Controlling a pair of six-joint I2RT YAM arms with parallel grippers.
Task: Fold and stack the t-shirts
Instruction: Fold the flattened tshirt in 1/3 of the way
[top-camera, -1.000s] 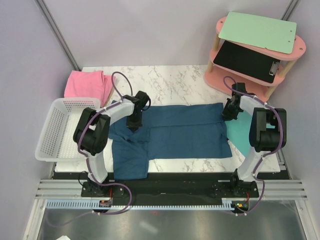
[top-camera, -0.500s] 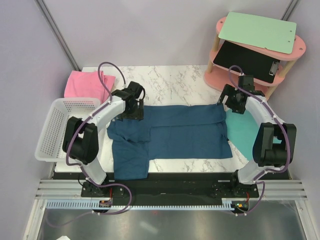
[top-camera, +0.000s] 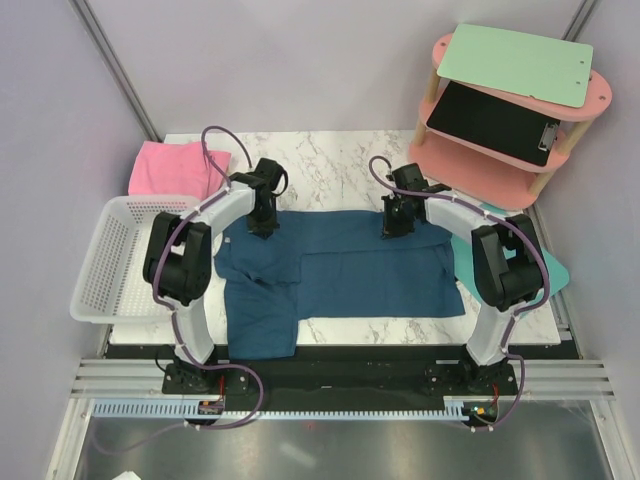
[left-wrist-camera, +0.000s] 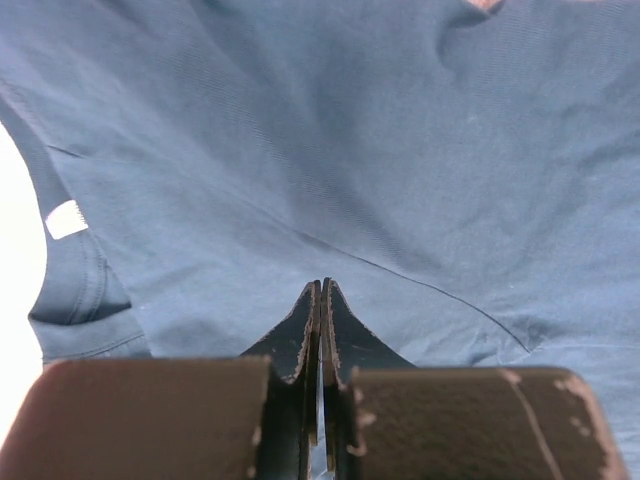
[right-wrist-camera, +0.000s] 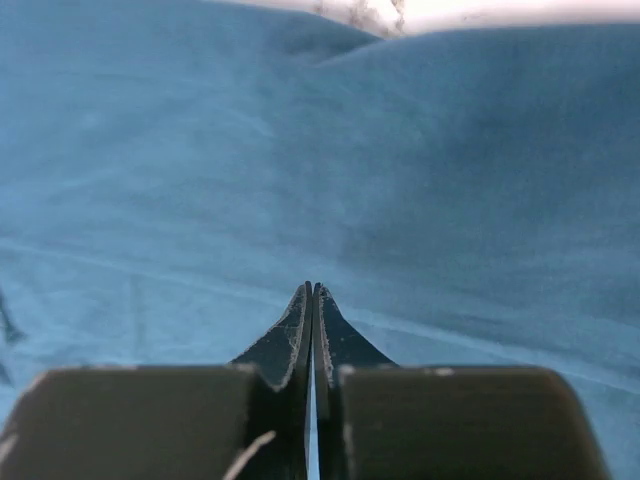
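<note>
The dark teal-blue t-shirt (top-camera: 350, 270) lies spread across the marble table, with one sleeve hanging toward the near left. It fills the left wrist view (left-wrist-camera: 400, 150) and the right wrist view (right-wrist-camera: 300, 150). The light pink t-shirt (top-camera: 170, 168) sits bunched at the far left corner. My left gripper (top-camera: 262, 230) (left-wrist-camera: 322, 284) is shut, tips down on the blue cloth near its far edge, by the collar. My right gripper (top-camera: 389, 230) (right-wrist-camera: 312, 286) is shut too, tips on the cloth further right along that edge. No cloth shows between either pair of jaws.
A white mesh basket (top-camera: 150, 202) stands at the table's left edge. A pink two-tier shelf (top-camera: 470, 170) with a green clipboard (top-camera: 515, 62) and a black one (top-camera: 495, 120) occupies the far right corner. A turquoise mat (top-camera: 553, 270) lies under the right arm.
Both grippers opened and then shut again. The right gripper swung left from the shirt's far right corner to its far edge near the middle. The left one shifted slightly along the collar area.
</note>
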